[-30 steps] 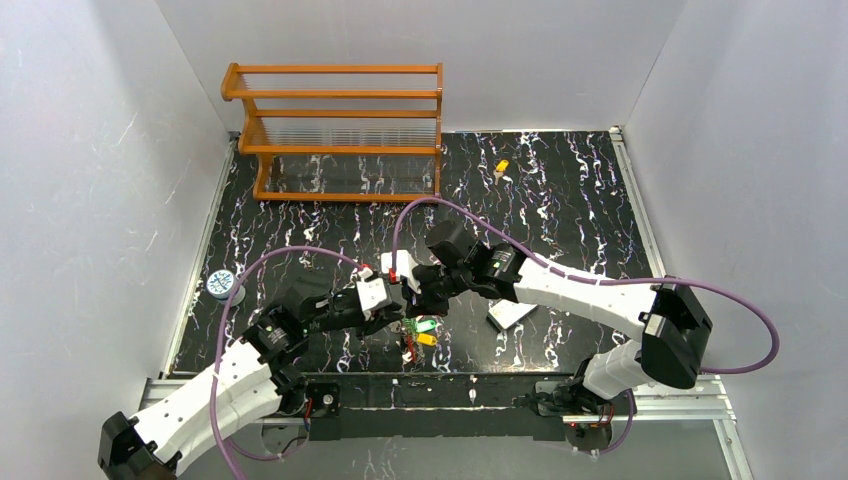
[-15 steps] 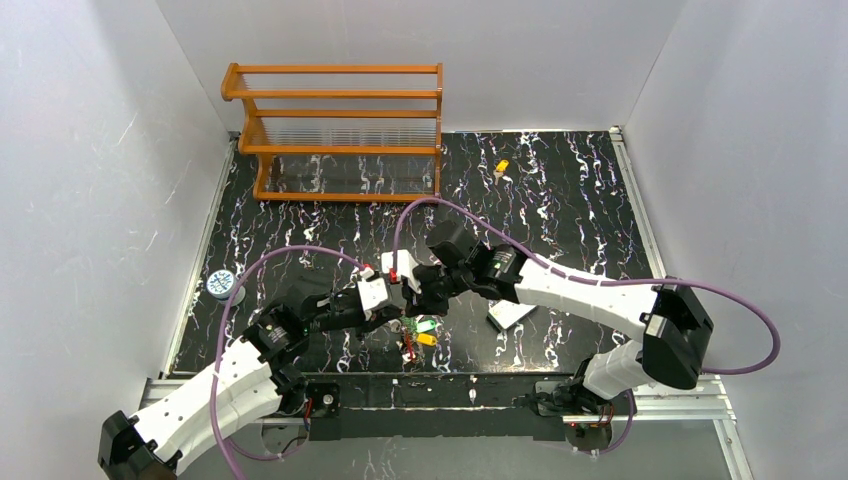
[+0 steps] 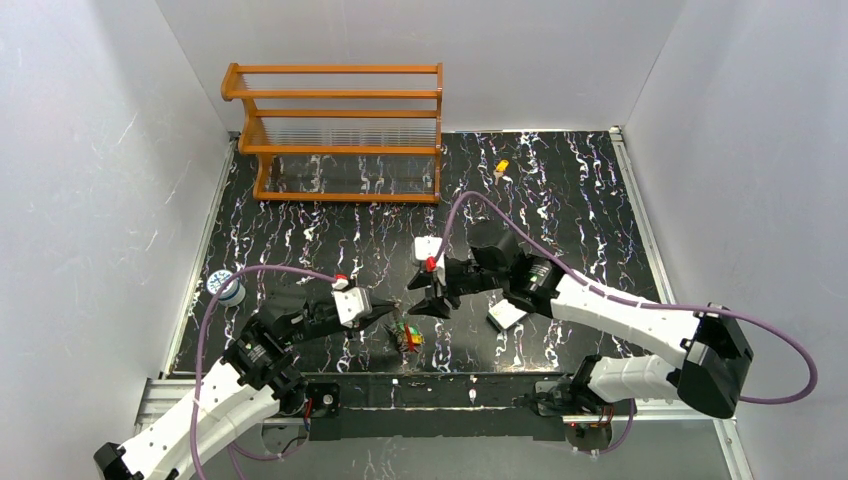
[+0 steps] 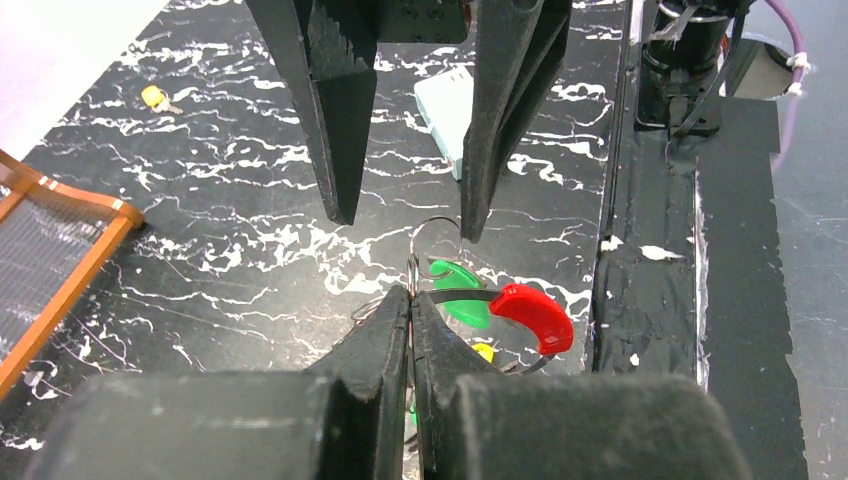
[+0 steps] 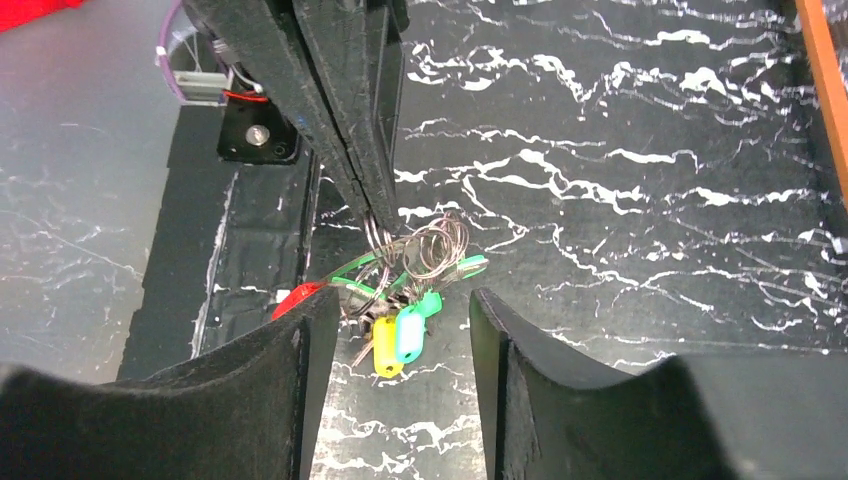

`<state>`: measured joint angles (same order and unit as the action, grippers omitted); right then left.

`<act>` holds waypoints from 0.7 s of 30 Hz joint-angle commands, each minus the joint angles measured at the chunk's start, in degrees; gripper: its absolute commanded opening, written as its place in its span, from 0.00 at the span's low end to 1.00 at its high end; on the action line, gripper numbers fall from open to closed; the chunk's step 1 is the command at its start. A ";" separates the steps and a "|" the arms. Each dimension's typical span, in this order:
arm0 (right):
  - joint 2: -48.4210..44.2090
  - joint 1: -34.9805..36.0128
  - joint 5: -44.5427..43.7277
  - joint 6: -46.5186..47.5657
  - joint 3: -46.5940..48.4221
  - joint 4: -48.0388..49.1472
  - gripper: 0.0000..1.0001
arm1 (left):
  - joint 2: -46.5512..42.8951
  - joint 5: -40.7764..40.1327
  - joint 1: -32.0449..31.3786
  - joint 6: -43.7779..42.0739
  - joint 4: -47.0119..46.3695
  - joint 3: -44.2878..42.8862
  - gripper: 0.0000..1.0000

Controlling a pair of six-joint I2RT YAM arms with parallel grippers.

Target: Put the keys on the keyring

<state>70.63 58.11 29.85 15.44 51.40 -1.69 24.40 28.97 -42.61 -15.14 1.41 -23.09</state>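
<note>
- Black marbled table (image 3: 560, 190), white walls (image 3: 100, 150), wooden rack (image 3: 340, 130) at back.
- Yellow key (image 3: 502, 167) lies far back.
- Left end effector (image 4: 411, 295) clamps keyring (image 4: 530, 312); right end effector (image 3: 427, 298) open.

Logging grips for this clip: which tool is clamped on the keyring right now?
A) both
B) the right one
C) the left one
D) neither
C: the left tool has its fingers pinched shut on the thin wire of the keyring, while the right tool stands open with nothing between its fingers.
</note>
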 commanded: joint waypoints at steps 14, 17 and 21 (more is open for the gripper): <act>-3.21 -1.29 12.61 -4.10 -4.93 18.11 0.42 | -2.87 4.58 -0.35 0.95 -7.20 1.47 0.00; -1.81 -1.25 12.84 -4.44 -4.65 18.69 0.38 | -2.96 4.78 -0.29 0.99 -7.36 1.55 0.00; -0.86 -1.25 12.15 -4.35 -4.63 19.22 0.36 | -3.04 4.93 -0.34 0.99 -7.56 1.56 0.00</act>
<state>68.97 56.99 41.36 11.70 46.26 13.96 22.15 32.45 -42.61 -14.33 -3.07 -21.82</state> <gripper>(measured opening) 0.369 0.010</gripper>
